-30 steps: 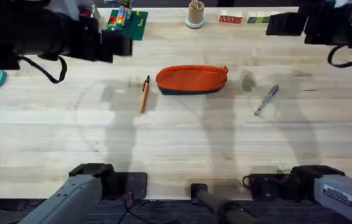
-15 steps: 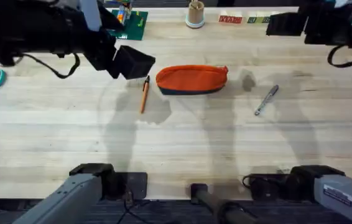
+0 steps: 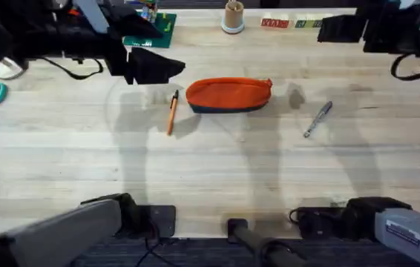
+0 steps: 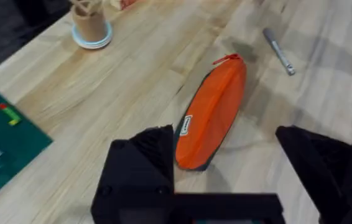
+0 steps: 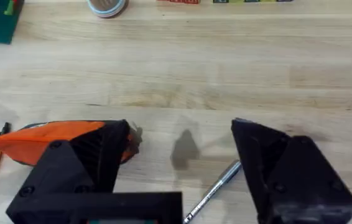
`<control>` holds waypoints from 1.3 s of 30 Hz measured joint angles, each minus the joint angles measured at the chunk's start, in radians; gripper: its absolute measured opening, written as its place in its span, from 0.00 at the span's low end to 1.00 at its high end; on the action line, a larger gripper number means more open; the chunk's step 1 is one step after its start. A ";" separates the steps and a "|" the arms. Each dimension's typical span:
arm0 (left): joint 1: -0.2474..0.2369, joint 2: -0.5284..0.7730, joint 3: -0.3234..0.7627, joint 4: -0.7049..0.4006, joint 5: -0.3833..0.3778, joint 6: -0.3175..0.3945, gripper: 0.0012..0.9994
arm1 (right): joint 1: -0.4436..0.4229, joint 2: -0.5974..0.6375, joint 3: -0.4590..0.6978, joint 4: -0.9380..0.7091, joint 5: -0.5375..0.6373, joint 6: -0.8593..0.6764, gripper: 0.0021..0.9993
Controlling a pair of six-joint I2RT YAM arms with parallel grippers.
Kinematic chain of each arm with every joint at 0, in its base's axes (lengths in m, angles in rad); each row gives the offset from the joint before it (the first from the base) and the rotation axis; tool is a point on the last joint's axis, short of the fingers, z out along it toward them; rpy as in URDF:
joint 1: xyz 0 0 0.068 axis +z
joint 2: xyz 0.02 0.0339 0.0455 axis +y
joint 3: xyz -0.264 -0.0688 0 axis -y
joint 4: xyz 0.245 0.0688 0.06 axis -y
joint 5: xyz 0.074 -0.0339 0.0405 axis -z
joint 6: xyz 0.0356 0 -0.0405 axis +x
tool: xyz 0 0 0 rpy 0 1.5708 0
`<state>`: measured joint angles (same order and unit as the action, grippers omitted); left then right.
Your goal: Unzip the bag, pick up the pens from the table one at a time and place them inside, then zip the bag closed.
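Since the earlier overhead frames, the left end effector [image 3: 167,70] has swung in toward the pencil pouch [image 3: 229,95], now just beside its end and above the orange pen [image 3: 172,112]. In the left wrist view, its released fingers frame the closed pouch [image 4: 212,118]; the soft fabric likely gives, so grip the zipper pull. In the right wrist view, the right end effector [image 5: 182,171] hangs open near the silver pen [image 5: 215,190].

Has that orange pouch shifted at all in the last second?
No. The bag sits at the same spot, the orange pen beside its end as before.
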<state>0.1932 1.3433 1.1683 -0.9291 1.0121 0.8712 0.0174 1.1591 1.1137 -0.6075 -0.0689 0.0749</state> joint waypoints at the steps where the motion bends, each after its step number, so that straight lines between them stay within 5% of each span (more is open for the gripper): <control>1: 0.000 0.019 0.000 0.000 0.016 0.010 0.99 | 0.000 0.000 0.000 0.000 0.000 0.000 1.00; 20: 0.000 0.260 0.002 0.105 0.035 0.059 0.99 | 0.000 0.000 0.000 0.000 0.000 0.000 1.00; 24: 0.000 0.304 0.003 0.104 0.037 0.170 0.99 | 0.000 0.000 0.000 0.000 0.000 0.000 1.00; 32: 0.000 0.372 0.003 -0.033 0.094 0.514 0.99 | 0.000 0.000 0.000 0.000 0.000 0.000 1.00; 39: 0.000 0.397 0.004 -0.093 0.112 0.647 0.99 | 0.000 0.000 0.000 0.000 0.000 0.000 1.00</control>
<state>0.1932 1.7405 1.1721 -1.0218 1.1237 1.5186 0.0174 1.1587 1.1137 -0.6075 -0.0685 0.0746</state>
